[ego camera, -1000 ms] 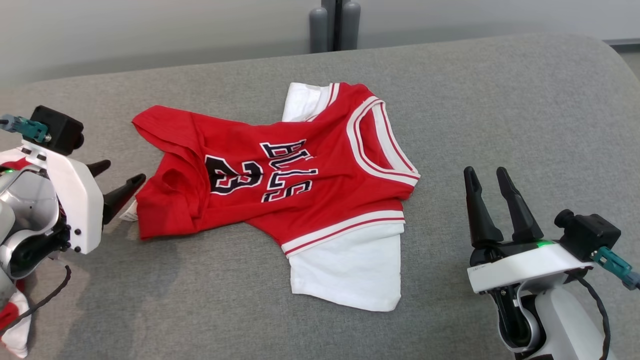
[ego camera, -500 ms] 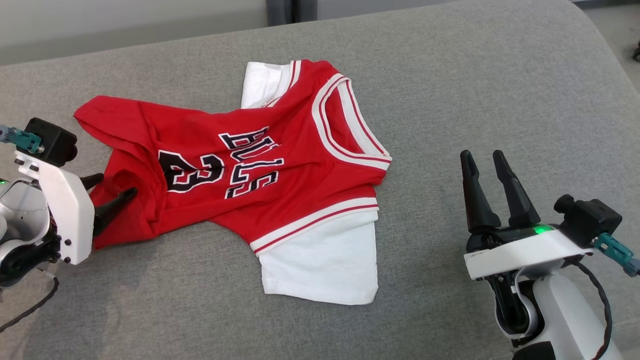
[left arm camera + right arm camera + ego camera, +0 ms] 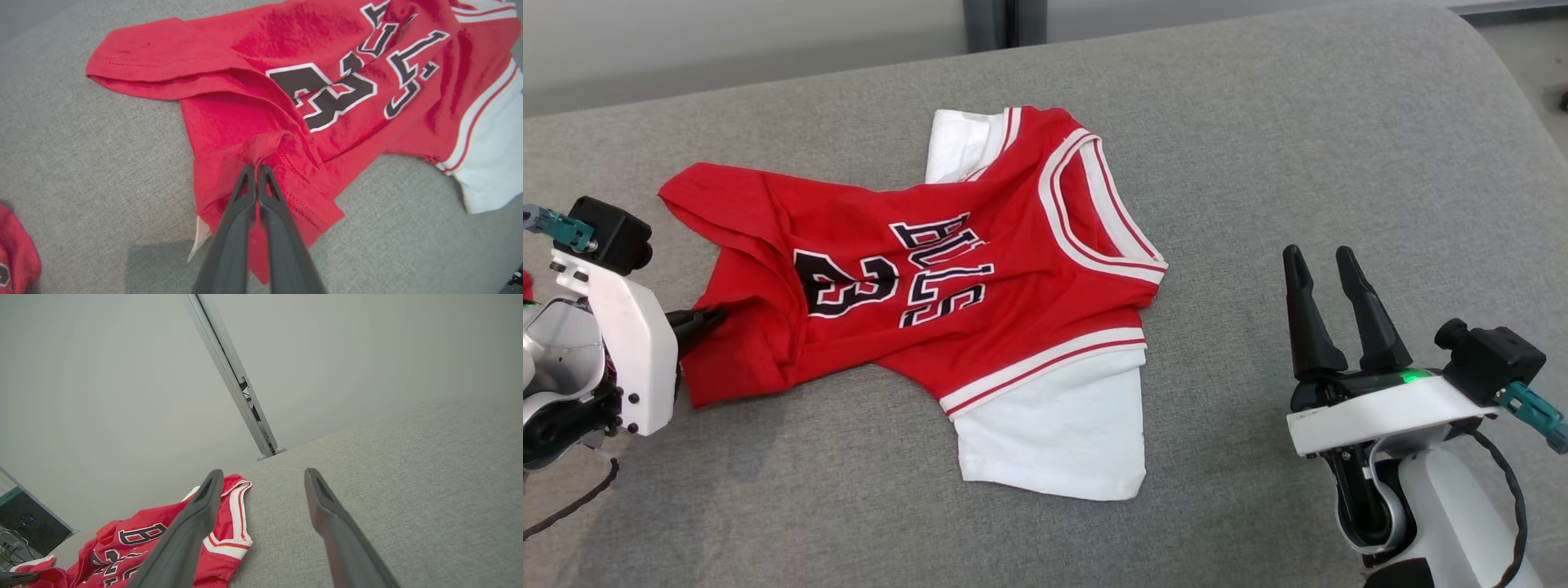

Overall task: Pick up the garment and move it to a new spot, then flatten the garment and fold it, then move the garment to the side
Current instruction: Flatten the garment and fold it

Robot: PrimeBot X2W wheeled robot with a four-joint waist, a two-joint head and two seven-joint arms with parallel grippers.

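Surface: we see a wide grey woven-fabric top [image 3: 1298, 122], rounded at its far right corner.
Wall: behind it we find a plain, matte, pale grey wall [image 3: 727, 49].
Post: a slim grey metal upright [image 3: 229, 375] runs up the wall from the surface's far edge.
Floor: we glimpse lighter grey floor [image 3: 1539, 65] past the right corner.
Light: soft and even; we note faint shadows on the fabric.

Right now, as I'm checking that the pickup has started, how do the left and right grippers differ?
The left gripper is shut, pinching a fold of the red jersey; the right gripper is open and empty. The left gripper touches the jersey's crumpled end; the right gripper stands apart from it, over bare grey cushion. Both have two long dark fingers.
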